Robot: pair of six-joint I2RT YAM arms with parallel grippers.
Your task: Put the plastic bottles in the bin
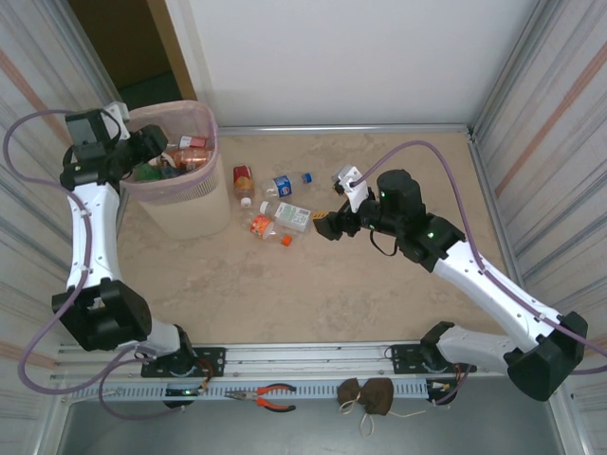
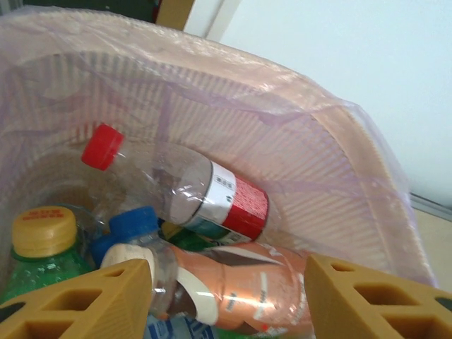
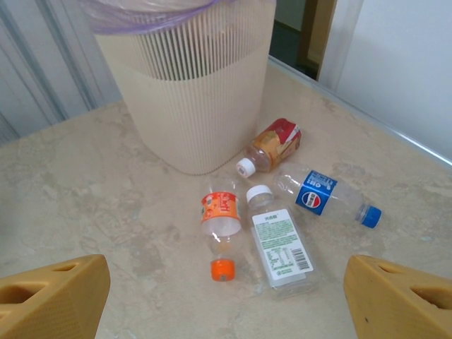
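Ribbed bin [image 3: 198, 92], smooth clear bottles [image 3: 282, 244]

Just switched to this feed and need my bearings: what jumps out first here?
The pale-pink bin at the far left stands out, heaped with bottles, the left hand open just above them. To its right four loose bottles lie on the table, with the open right hand facing them.

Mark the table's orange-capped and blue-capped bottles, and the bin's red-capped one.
Orange-capped clear plastic bottle [image 3: 221, 229]: right wrist view, clear body.
Blue-capped clear plastic bottle [image 3: 317, 199]: right wrist view, blue label.
Red-capped clear plastic bottle [image 2: 176, 183]: left wrist view, clear body.
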